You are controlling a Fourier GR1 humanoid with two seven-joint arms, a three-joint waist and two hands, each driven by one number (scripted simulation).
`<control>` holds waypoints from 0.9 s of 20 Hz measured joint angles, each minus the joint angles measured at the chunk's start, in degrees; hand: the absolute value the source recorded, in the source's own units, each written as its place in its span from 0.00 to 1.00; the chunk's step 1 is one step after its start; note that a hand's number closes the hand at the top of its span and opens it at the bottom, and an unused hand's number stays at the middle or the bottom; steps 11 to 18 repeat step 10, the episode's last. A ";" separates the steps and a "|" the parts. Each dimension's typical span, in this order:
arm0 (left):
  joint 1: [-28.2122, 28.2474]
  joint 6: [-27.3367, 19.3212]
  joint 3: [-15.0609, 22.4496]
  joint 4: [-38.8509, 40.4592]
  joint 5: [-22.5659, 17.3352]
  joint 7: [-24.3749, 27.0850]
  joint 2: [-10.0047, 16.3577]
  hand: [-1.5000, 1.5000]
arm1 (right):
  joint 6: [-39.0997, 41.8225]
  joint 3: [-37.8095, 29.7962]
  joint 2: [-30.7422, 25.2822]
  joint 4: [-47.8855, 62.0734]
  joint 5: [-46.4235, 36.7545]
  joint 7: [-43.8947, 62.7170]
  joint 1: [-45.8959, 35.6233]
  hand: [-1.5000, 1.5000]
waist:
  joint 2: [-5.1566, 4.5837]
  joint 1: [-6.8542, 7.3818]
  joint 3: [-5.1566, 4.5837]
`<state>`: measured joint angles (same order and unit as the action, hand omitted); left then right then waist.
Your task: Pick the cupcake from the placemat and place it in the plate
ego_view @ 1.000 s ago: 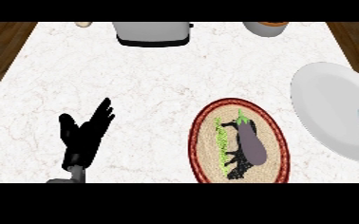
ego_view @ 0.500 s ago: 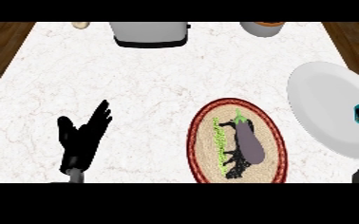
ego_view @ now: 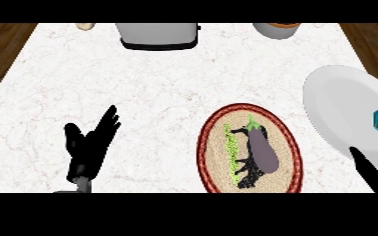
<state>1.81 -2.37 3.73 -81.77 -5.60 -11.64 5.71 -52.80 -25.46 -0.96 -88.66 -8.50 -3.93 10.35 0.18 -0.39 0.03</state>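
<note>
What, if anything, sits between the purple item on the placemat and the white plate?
Nothing visible does. The purple item lies on the placemat, and only bare counter separates it from the plate to its right. A tip of the right hand shows by the plate's lower edge, off that path.

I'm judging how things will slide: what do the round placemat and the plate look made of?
The placemat looks woven straw or fibre: tan ribbed texture, dark red rim. The plate looks glazed ceramic, smooth plain white, though plastic is possible.
</note>
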 measured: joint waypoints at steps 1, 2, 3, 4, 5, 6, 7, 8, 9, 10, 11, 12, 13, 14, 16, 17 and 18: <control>-0.25 0.03 -0.17 0.07 0.05 -0.02 0.03 0.50 | -0.87 2.22 0.20 -1.10 -0.21 0.58 1.90 0.00 | 0.00 0.02 0.00; -0.28 -0.18 -0.10 -0.04 0.29 -0.14 -0.21 0.50 | -1.60 3.95 0.35 -1.89 -1.20 1.60 2.87 0.00 | -0.03 0.07 0.00; -0.52 -0.01 -0.27 0.02 0.13 -0.48 -0.21 0.50 | -2.39 6.21 0.47 -3.22 -1.41 2.18 4.80 0.00 | -0.05 0.09 -0.01; -0.78 0.18 -0.76 0.16 -0.11 -0.61 0.06 0.50 | -3.62 8.65 0.57 -4.46 -2.16 3.14 6.68 0.00 | -0.07 0.09 -0.02; -0.78 0.55 -1.10 0.35 -0.22 -0.48 0.34 0.50 | -4.64 10.71 0.64 -5.75 -3.39 4.64 8.01 0.00 | -0.09 0.12 -0.02; -0.93 0.07 -0.63 0.36 0.37 -0.61 -0.19 0.50 | -5.82 12.55 0.69 -6.07 -3.79 5.10 9.09 0.00 | -0.09 0.14 -0.03; -1.13 0.14 -0.86 0.43 0.35 -0.72 -0.20 0.50 | -6.28 13.79 0.74 -7.12 -5.00 6.29 10.14 0.00 | -0.10 0.17 -0.01; -0.91 0.39 -0.93 0.57 0.32 -0.16 -0.26 0.50 | -7.66 15.72 0.77 -6.88 -4.67 5.72 11.23 0.00 | -0.08 0.15 -0.03; -0.91 0.14 -0.83 -0.19 0.59 -0.70 -0.31 0.50 | -8.14 16.89 0.80 -7.32 -4.24 5.39 12.53 0.00 | -0.09 0.16 -0.02; -0.97 -0.01 -0.41 -0.86 0.71 -1.55 -0.69 0.50 | -8.54 17.66 0.82 -7.49 -3.43 4.58 13.50 0.00 | -0.09 0.14 -0.01; -0.97 -0.01 -0.41 -0.86 0.71 -1.55 -0.69 0.50 | -8.54 17.66 0.82 -7.49 -3.43 4.58 13.50 0.00 | -0.09 0.14 -0.01; -0.97 -0.01 -0.41 -0.86 0.71 -1.55 -0.69 0.50 | -8.54 17.66 0.82 -7.49 -3.43 4.58 13.50 0.00 | -0.09 0.14 -0.01; -0.97 -0.01 -0.41 -0.86 0.71 -1.55 -0.69 0.50 | -8.54 17.66 0.82 -7.49 -3.43 4.58 13.50 0.00 | -0.09 0.14 -0.01; -0.97 -0.01 -0.41 -0.86 0.71 -1.55 -0.69 0.50 | -8.54 17.66 0.82 -7.49 -3.43 4.58 13.50 0.00 | -0.09 0.14 -0.01; -0.97 -0.01 -0.41 -0.86 0.71 -1.55 -0.69 0.50 | -8.54 17.66 0.82 -7.49 -3.43 4.58 13.50 0.00 | -0.09 0.14 -0.01; -0.97 -0.01 -0.41 -0.86 0.71 -1.55 -0.69 0.50 | -8.54 17.66 0.82 -7.49 -3.43 4.58 13.50 0.00 | -0.09 0.14 -0.01; -0.97 -0.01 -0.41 -0.86 0.71 -1.55 -0.69 0.50 | -8.54 17.66 0.82 -7.49 -3.43 4.58 13.50 0.00 | -0.09 0.14 -0.01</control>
